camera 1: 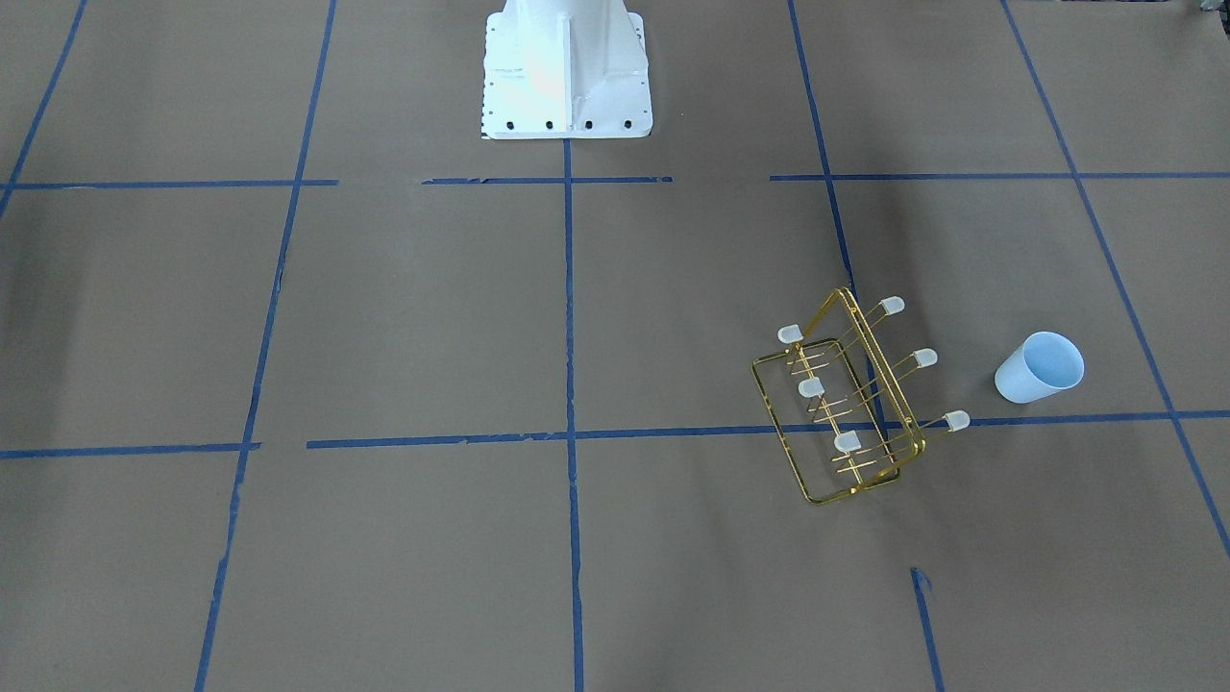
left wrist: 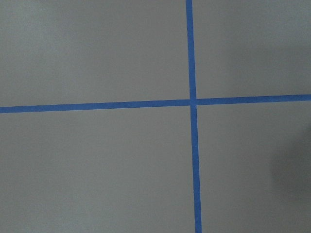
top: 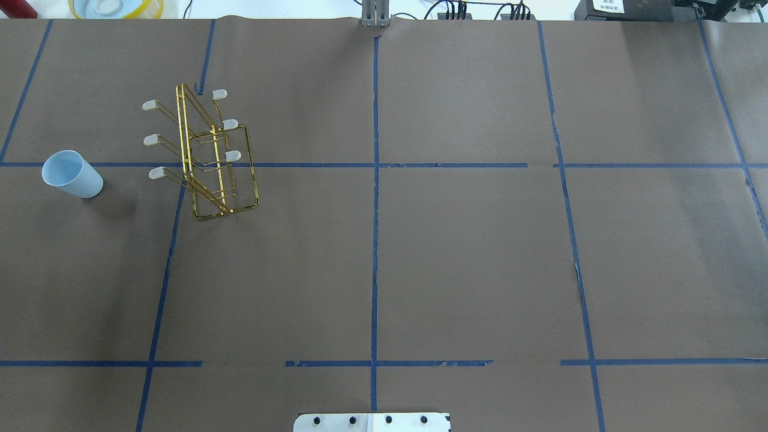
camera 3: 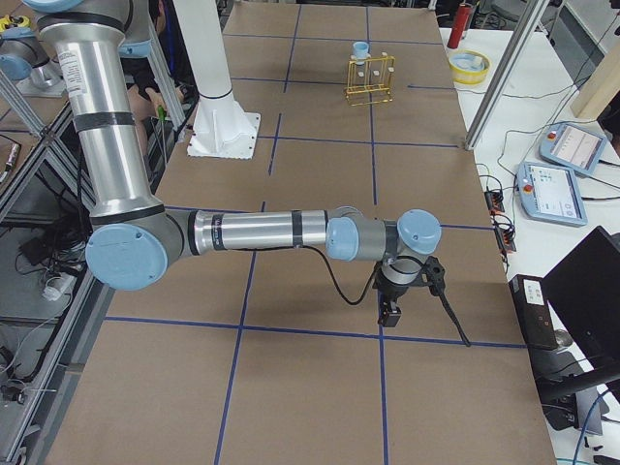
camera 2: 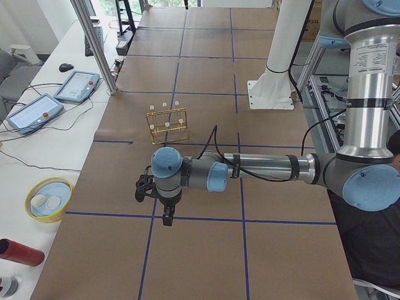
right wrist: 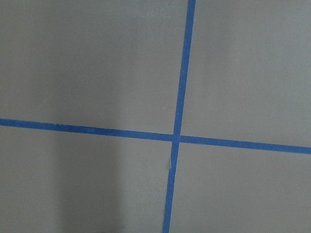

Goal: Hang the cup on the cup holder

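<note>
Two arms hang over the table [top: 468, 258], and each shows only in a side view. The left gripper [camera 2: 167, 220] points down above the brown paper, near a tape [top: 375, 240] crossing. The right gripper [camera 3: 390, 312] does the same at the other end. From these views I cannot tell how far either one is open. Nothing shows between the fingers of either. Both wrist cameras show only paper and a crossing of blue tape.

The cup [camera 1: 1040, 367] stands upright, mouth up, on the robot's left side of the table. It is well apart from both grippers. It sits near the rack [camera 1: 882, 373], on the side away from the table's middle, and does not touch it. The rack stands on its rectangular base, straddling a tape line. Its six capped prongs are all bare; three of them reach out toward the cup.

The white base [camera 1: 567, 77] of the robot stands at the table's edge, on the centre line.

Beyond the paper's far edge lie two pendants [camera 2: 76, 84] with lit screens. Their writing is too small to read. A black box at the overhead view's top right carries a white label [top: 607, 5], also too small to read. A yellow bowl [camera 2: 49, 199] and a red cylinder [camera 2: 19, 252] lie on the white bench beside the paper.
</note>
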